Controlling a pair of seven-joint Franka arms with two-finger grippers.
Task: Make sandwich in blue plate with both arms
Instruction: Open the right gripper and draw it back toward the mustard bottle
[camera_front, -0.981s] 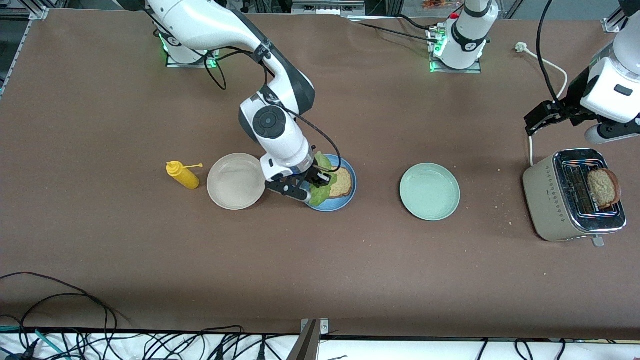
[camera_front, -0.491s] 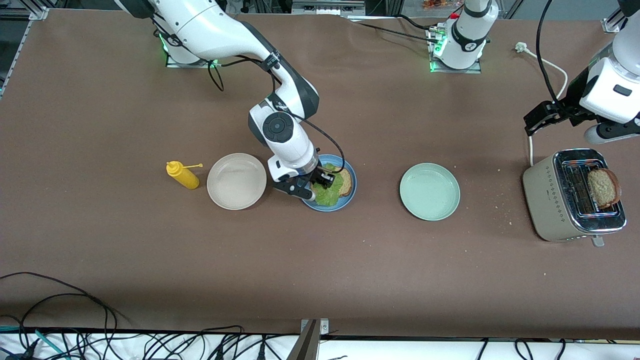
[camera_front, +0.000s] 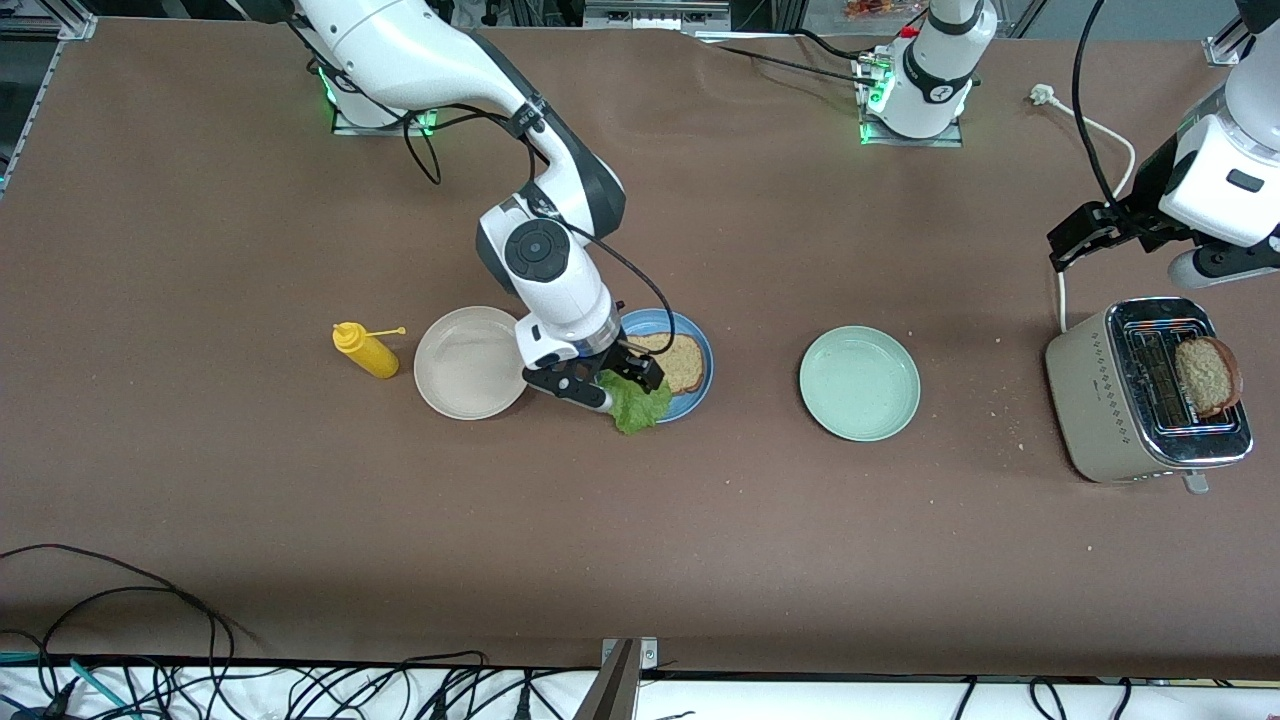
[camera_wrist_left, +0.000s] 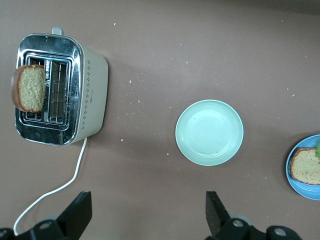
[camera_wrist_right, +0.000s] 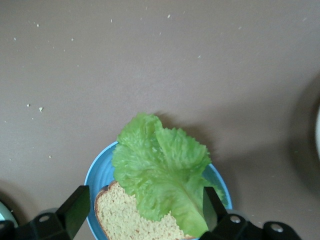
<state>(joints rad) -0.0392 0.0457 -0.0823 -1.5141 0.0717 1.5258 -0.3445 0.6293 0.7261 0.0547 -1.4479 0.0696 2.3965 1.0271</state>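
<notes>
Mustard-yellow squeeze bottle (camera_front: 365, 349) stands beside a round beige plate (camera_front: 470, 362). Next, the round blue plate (camera_front: 700, 345) carries a brown, grainy bread slice (camera_front: 675, 361) and a ruffled green lettuce leaf (camera_front: 635, 402) overhanging its rim. Right gripper (camera_front: 604, 381) hovers over the leaf, fingers spread, holding nothing. Left gripper (camera_wrist_left: 146, 220), spread and empty, waits above the table near the chrome-topped beige toaster (camera_front: 1140, 395).

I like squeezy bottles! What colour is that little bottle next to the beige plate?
The squeeze bottle is yellow all over. It shows best in the front view.
</notes>
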